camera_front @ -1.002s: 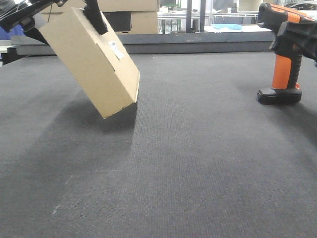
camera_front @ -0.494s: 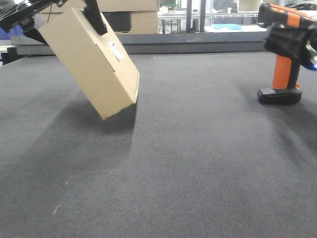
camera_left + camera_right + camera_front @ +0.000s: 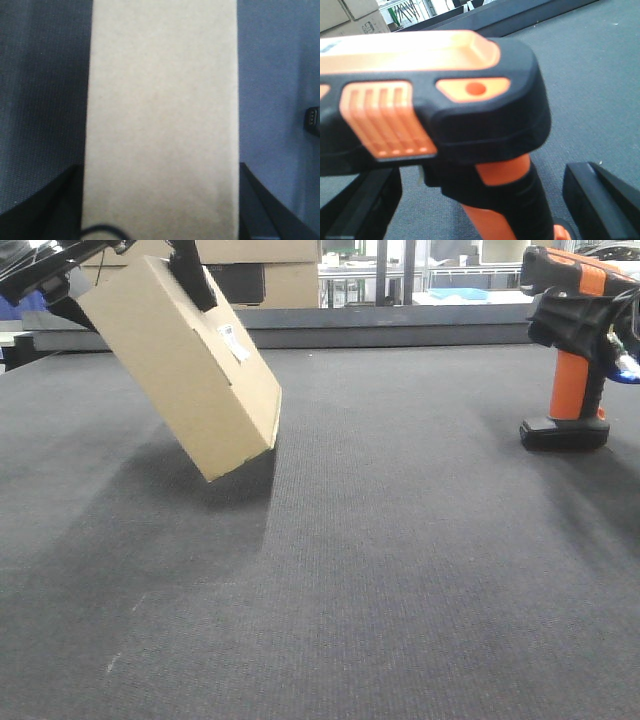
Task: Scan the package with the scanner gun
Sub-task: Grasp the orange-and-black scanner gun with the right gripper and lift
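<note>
A tan cardboard package [image 3: 190, 365] with a small white label [image 3: 233, 340] hangs tilted at the left, its low corner at or just above the dark mat. My left gripper [image 3: 125, 280] is shut on its upper end. In the left wrist view the package [image 3: 160, 100] fills the space between the black fingers [image 3: 55, 200]. The orange and black scanner gun [image 3: 570, 390] stands upright on its base at the right. My right gripper [image 3: 590, 325] is open around the scanner's handle [image 3: 505, 200], with a gap between the handle and each of its fingers [image 3: 360, 205].
Stacked cardboard boxes [image 3: 280, 270] and a raised black rail [image 3: 400, 330] stand along the table's far edge. A blue tray [image 3: 455, 295] lies beyond them. A small black object [image 3: 313, 120] shows at the right edge of the left wrist view.
My right gripper has shifted a little to the left, closing in on the scanner's upper handle. The package and the left gripper have not moved.
</note>
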Action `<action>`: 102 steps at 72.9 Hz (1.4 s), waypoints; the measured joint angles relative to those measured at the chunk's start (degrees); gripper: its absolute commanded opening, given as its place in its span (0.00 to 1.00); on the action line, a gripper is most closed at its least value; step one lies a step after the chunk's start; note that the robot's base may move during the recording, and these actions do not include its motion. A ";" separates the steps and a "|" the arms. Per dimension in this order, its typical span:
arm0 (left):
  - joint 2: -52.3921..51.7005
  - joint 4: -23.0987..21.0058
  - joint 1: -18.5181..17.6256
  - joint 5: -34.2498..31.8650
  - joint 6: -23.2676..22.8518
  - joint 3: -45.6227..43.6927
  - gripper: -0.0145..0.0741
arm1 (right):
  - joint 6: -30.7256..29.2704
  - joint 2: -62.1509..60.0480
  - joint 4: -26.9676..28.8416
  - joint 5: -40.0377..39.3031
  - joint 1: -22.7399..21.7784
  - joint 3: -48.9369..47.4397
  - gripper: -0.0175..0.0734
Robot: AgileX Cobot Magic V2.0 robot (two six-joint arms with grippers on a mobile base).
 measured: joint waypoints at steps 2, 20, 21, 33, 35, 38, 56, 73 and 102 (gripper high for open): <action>0.00 0.00 0.00 0.00 0.00 0.00 0.04 | 0.00 0.00 0.00 0.00 0.00 0.00 0.82; 0.00 0.00 0.00 0.00 0.00 0.00 0.04 | 0.00 1.29 0.13 -0.25 0.00 -2.46 0.82; 0.00 0.00 0.00 0.00 0.00 0.00 0.04 | 0.00 1.28 0.13 -0.25 0.00 -2.57 0.82; 0.00 0.11 -0.64 0.00 0.00 0.00 0.04 | 0.00 2.30 0.13 -0.25 0.00 -3.93 0.82; 0.00 0.10 -0.66 0.00 0.00 0.00 0.04 | 0.00 2.30 0.13 -0.25 0.00 -4.05 0.82; 0.00 0.10 -0.90 0.00 0.00 0.00 0.04 | 0.00 2.30 0.13 -0.37 0.00 -4.05 0.82; 0.00 -0.13 -1.97 0.12 0.00 0.00 0.04 | 0.00 2.30 0.13 -0.37 0.00 -4.13 0.81; 0.10 -0.13 -1.97 0.12 0.00 0.00 0.04 | -2.19 2.30 0.93 -0.27 0.00 -4.13 0.52; 0.10 -0.13 -1.97 0.12 0.00 0.00 0.04 | -7.53 1.72 1.38 0.34 0.00 -4.13 0.01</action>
